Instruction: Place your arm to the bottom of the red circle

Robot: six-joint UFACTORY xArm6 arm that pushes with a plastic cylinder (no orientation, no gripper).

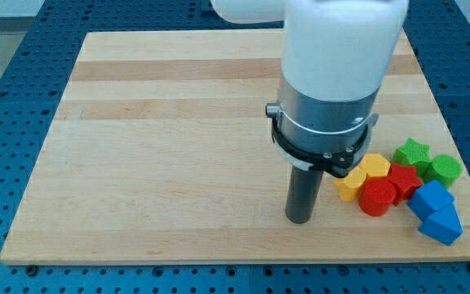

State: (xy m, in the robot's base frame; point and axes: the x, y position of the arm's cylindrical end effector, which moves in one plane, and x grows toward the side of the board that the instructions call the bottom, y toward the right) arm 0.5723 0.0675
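While my tip (300, 219) rests on the wooden board (161, 155) at lower centre, the red circle (377, 197) sits to its right; there is no gripper, only the rod

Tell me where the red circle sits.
The red circle sits at the board's lower right, touching the yellow block on its left and the red star above-right; my tip is left.

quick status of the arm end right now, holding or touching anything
My tip: a bare dark rod with no claw, holding nothing; it stands on the wooden board, left of the red circle block, apart from it.
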